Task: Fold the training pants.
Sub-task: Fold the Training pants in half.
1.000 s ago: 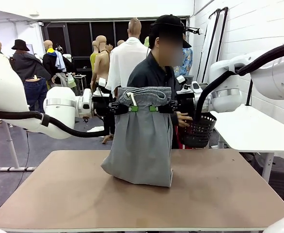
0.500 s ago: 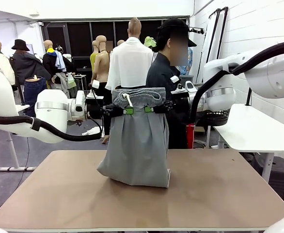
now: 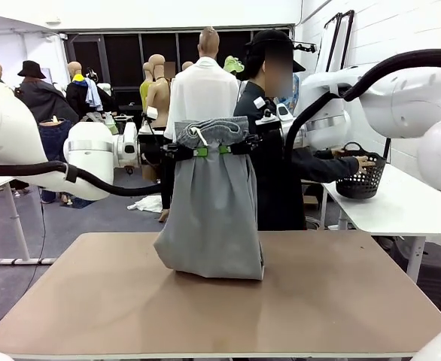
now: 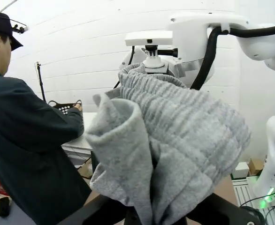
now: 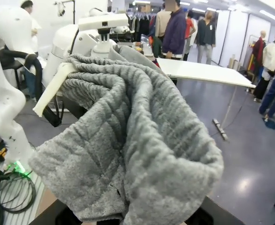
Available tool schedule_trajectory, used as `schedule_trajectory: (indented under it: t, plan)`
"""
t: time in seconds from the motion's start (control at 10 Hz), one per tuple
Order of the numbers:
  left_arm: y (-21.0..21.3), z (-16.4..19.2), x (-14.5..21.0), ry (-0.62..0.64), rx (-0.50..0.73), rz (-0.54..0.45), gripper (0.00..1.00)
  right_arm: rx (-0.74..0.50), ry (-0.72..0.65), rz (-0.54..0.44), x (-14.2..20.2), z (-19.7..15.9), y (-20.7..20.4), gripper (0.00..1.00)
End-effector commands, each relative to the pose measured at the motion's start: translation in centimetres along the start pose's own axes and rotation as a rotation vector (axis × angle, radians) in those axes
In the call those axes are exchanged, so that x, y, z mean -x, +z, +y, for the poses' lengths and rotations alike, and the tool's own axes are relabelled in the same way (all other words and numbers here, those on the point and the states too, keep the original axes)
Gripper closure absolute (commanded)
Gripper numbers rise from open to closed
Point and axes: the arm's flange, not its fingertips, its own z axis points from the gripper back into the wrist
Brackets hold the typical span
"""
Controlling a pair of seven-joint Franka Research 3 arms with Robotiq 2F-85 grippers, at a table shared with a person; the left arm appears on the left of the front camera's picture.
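Person [image 3: 277, 162] now turned away, hand on basket [image 3: 363, 180] at right. Left gripper [image 3: 193, 151], right gripper [image 3: 232, 148] clench training pants [image 3: 211, 210] waistband; grey legs hang down.

Light grey ribbed-jersey training pants [image 3: 211, 214], white flat drawstring [image 5: 53, 90]. Flat tan-brown table [image 3: 341, 301], black plastic mesh basket [image 3: 363, 180] on a white side table [image 3: 401, 210]. Person's dark jacket sleeve [image 3: 314, 165], white arms, green pads.

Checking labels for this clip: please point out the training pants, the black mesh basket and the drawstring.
training pants [image 3: 213, 218]: front view, hanging grey leg fabric.
black mesh basket [image 3: 362, 183]: front view, its side wall, on the white side table.
drawstring [image 3: 200, 141]: front view, white cord at the waistband.
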Motion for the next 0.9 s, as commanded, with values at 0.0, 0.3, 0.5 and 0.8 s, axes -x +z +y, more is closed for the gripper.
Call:
schedule_trajectory:
  t: [0.0, 0.3, 0.5, 0.8]
  plan:
    - [-1.2, 3.2, -1.9, -0.008, -0.046, 0.028, 1.00, 0.008, 0.036, 0.025, -1.8, -3.0, -1.5, 1.00]
    - [-1.5, 6.1, -3.8, -0.116, -0.170, 0.028, 1.00, 0.067, 0.120, -0.001, -3.9, -6.0, -1.3, 1.00]
    - [-1.5, 7.7, -4.7, -0.185, -0.258, -0.018, 1.00, 0.103, 0.163, -0.043, -5.1, -7.5, -1.2, 1.00]
    - [-0.9, 8.8, -4.4, -0.191, -0.270, 0.000, 1.00, 0.099, 0.163, -0.026, -4.5, -7.8, -2.0, 1.00]
